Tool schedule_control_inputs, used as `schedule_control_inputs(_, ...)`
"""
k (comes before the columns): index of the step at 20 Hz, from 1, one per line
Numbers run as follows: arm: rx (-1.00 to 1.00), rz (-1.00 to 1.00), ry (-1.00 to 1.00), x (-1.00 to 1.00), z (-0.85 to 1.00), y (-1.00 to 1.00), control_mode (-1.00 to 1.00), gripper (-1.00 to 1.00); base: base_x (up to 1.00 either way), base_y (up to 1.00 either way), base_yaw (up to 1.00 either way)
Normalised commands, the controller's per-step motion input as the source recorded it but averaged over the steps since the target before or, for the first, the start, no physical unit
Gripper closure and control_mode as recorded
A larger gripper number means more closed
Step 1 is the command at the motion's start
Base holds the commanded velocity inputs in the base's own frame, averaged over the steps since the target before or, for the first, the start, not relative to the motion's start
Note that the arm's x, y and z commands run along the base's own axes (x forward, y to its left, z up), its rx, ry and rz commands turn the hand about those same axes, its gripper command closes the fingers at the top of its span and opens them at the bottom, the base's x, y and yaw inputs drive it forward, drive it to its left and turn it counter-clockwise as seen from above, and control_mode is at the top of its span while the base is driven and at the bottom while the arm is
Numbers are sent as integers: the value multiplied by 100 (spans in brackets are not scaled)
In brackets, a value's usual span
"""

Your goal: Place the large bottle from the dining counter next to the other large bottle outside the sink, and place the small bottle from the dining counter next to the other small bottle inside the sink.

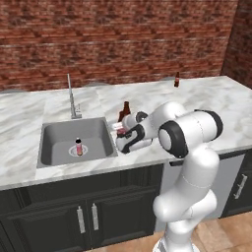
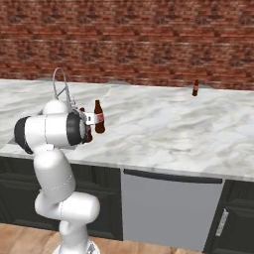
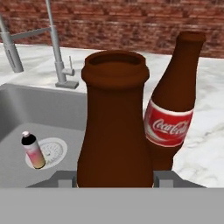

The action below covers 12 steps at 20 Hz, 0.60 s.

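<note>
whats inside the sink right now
One small bottle stands on the drain of the sink, pinkish label, dark cap. The held large bottle covers the basin's right part in the hand view, and nothing else shows there from the left base view.

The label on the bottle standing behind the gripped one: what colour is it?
Red with white lettering on the other large bottle; clearest in the hand view.

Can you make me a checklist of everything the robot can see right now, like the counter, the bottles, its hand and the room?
Surface: white-grey marble counter with a steel sink set in it.
Job's things: large bottle in the gripper, just right of the sink; other large bottle close beside it; small bottle standing over the sink drain; another small bottle far back on the counter.
Clutter: nothing seen.
Grippers: gripper shut on the large bottle.
Cables: nothing seen.
Surroundings: brick wall, chrome tap, black cabinets.
</note>
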Motion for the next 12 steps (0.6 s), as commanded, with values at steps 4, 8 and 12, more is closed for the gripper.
schedule_control_inputs(4,0,0,-3,0,-49,9,-100,100,0,0,0)
schedule_control_inputs(8,0,0,-3,0,-49,12,-100,100,0,0,0)
schedule_control_inputs(12,0,0,-1,0,-49,16,-100,100,0,0,0)
